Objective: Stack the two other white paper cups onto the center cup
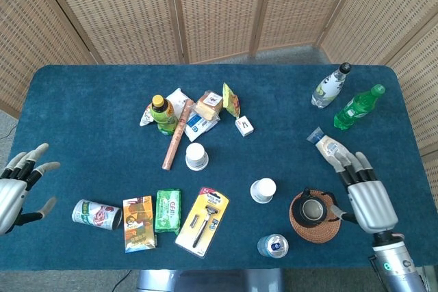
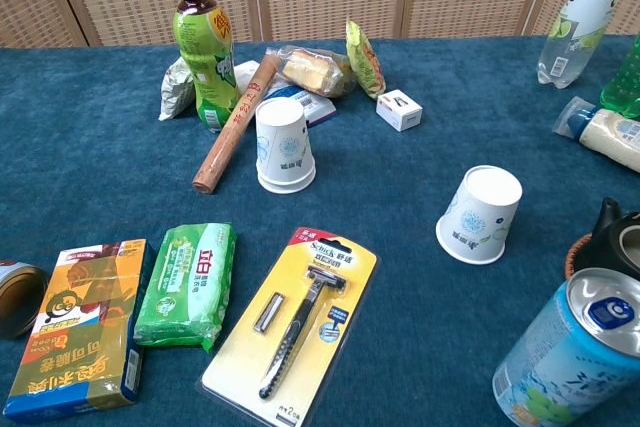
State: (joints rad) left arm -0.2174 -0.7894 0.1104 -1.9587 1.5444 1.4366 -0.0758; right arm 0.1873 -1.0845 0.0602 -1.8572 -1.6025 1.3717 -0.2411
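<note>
From the head view, your left hand (image 1: 15, 189) waits at the left edge of the dark blue table (image 1: 89, 100) with its fingers spread and holding nothing, and your right hand (image 1: 366, 196) is near the right edge, fingers apart and empty, just beside the round woven mat with the black teapot (image 1: 315, 213). From the chest view, one upside-down white paper cup (image 2: 284, 145) stands next to the brown paper roll (image 2: 236, 125), and another white paper cup (image 2: 482, 214) sits upside-down well apart to the right, near the blue drink can (image 2: 575, 357).
</note>
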